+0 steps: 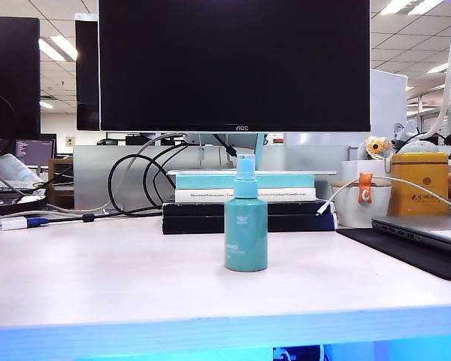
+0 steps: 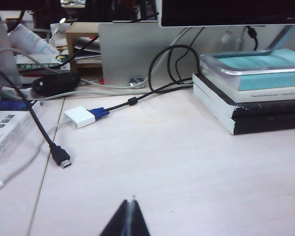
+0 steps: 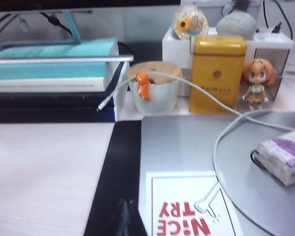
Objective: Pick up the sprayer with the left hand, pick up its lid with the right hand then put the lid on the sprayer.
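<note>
The teal sprayer (image 1: pixel 246 233) stands upright on the pale table, near its front edge and in the middle of the exterior view. The clear bluish lid (image 1: pixel 245 167) sits on top of its nozzle. Neither arm shows in the exterior view, and neither wrist view shows the sprayer or the lid. My left gripper (image 2: pixel 130 202) is shut with nothing in it, well above bare table near a stack of books. My right gripper (image 3: pixel 125 202) is shut and empty too, over the black mat beside a grey laptop.
Behind the sprayer are a stack of books (image 1: pixel 244 199) and a large monitor (image 1: pixel 233 64). Black cables, an HDMI plug (image 2: pixel 62 159) and a white adapter (image 2: pixel 79 117) lie at the left. At the right are the laptop (image 3: pixel 211 147), a white cup (image 3: pixel 152 96), a yellow tin (image 3: pixel 217 73) and a tissue pack (image 3: pixel 284 157).
</note>
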